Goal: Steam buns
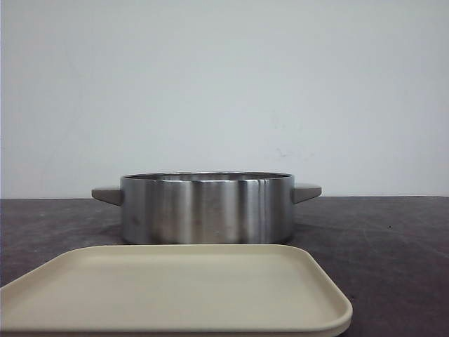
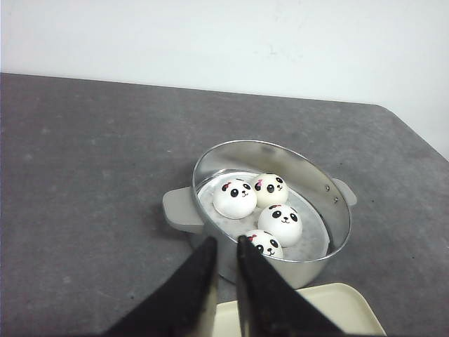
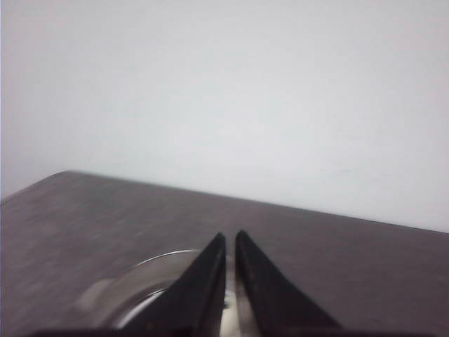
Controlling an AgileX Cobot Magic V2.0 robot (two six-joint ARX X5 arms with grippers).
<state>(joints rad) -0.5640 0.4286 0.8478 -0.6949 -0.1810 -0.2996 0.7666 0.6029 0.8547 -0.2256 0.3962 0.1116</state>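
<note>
Several white buns with black panda faces (image 2: 280,223) lie inside a steel pot (image 2: 335,210) in the left wrist view. One bun (image 2: 234,197) is near the pot's beige handle (image 2: 181,208). My left gripper (image 2: 226,241) hovers above the pot's near rim, its jaws slightly open and empty. In the front view the pot (image 1: 206,209) stands mid-table, its wall hiding the buns, and neither gripper shows. My right gripper (image 3: 230,236) is shut with nothing in it, above a blurred stretch of the pot's rim (image 3: 161,258).
A flat beige tray (image 1: 175,288) lies in front of the pot, nearest the robot, with nothing on it. Its corner (image 2: 340,309) shows under the left fingers. The table is dark grey, with a white wall behind.
</note>
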